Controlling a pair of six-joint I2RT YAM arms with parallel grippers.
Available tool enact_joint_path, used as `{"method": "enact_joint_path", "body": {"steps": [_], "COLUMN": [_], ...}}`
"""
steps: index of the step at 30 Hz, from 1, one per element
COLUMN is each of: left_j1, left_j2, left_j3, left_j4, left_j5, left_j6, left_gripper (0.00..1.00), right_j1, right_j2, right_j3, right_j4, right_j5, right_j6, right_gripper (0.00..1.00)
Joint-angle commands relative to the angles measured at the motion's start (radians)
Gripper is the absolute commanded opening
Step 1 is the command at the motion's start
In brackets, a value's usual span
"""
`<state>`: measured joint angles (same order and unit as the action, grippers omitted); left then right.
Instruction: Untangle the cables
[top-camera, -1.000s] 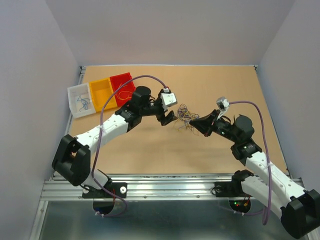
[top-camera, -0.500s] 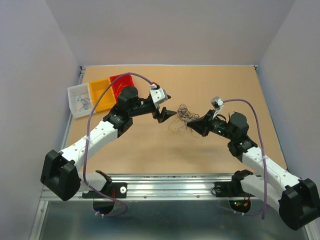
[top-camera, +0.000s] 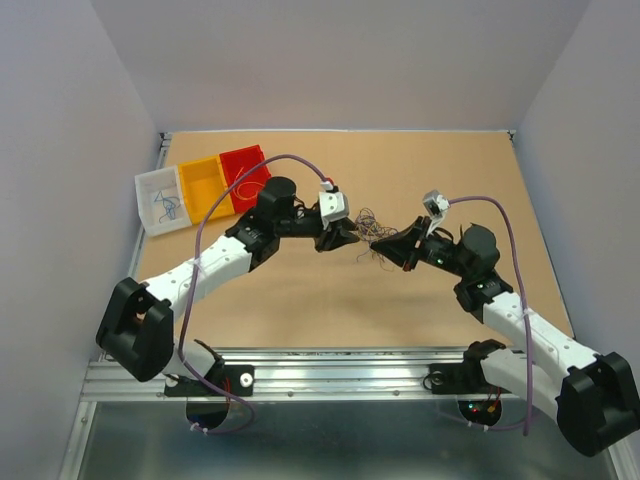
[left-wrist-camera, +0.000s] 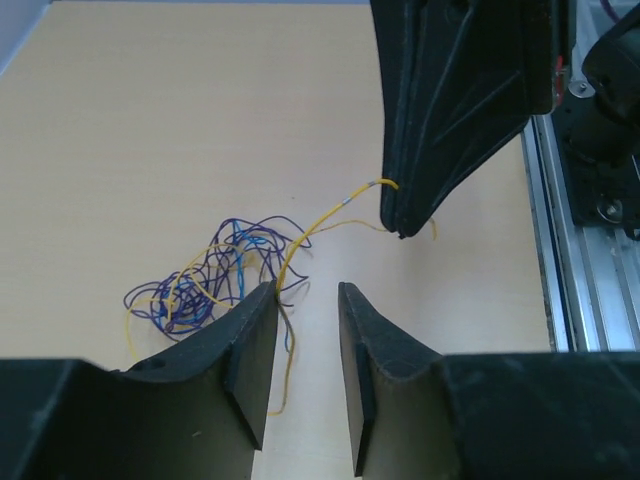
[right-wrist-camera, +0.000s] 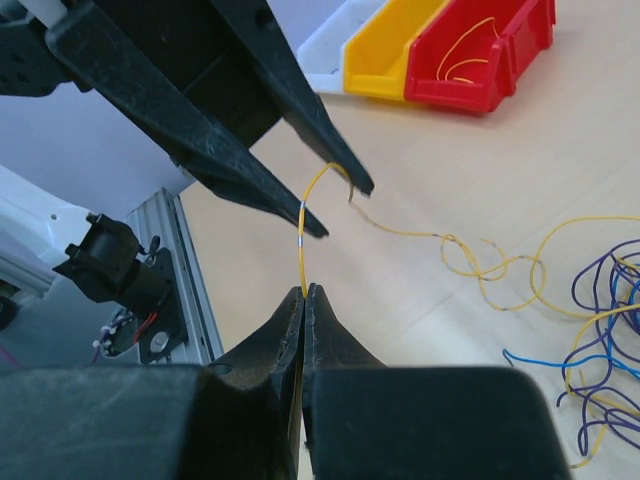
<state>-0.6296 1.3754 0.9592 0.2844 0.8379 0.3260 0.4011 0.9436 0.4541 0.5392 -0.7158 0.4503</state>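
You are early on: most cables (top-camera: 372, 234) lie knotted mid-table (top-camera: 300, 300), a few sit in bins (top-camera: 200, 186), your right gripper (right-wrist-camera: 303, 293) is pinched shut on a yellow wire (right-wrist-camera: 302, 245), and your left gripper (left-wrist-camera: 306, 292) is half-open around it.

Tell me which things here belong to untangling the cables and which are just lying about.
Job: tangled cables; yellow cable pinched in the right gripper; left gripper, jaws apart astride that cable; red bin, yellow bin, white bin.
Lying about: lilac arm cords.
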Motion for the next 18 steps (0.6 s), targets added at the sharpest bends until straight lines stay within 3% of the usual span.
{"method": "enact_joint_path", "body": {"steps": [1,5,8,9,10,15,18], "left_j1": [-0.041,-0.053,-0.055,-0.056,-0.056,-0.059,-0.065], "left_j2": [0.016,0.037,0.039,0.036,0.034,0.037,0.043], "left_j3": [0.024,0.036,0.041,0.042,0.047,0.050,0.050], "left_j4": [0.012,0.009,0.009,0.009,0.009,0.013,0.006], "left_j5": [0.038,0.020,0.026,0.027,0.027,0.046,0.066], "left_j6": [0.027,0.031,0.030,0.028,0.024,0.004,0.010], "left_gripper": [0.40,0.40,0.22,0.07,0.00,0.00,0.10], "right_j1": [0.010,0.013,0.015,0.015,0.015,0.016,0.016], "right_j2": [0.000,0.004,0.011,0.014,0.021,0.055,0.089], "right_j3": [-0.008,-0.014,-0.011,-0.011,-0.011,0.004,0.011], "right_j4": [0.103,0.123,0.130,0.131,0.131,0.146,0.172], "right_j5": [-0.024,-0.031,-0.030,-0.028,-0.028,-0.002,-0.005], "right_j6": [0.030,0.036,0.037,0.037,0.037,0.044,0.047], "right_gripper": [0.01,0.01,0.01,0.01,0.01,0.01,0.01]}}
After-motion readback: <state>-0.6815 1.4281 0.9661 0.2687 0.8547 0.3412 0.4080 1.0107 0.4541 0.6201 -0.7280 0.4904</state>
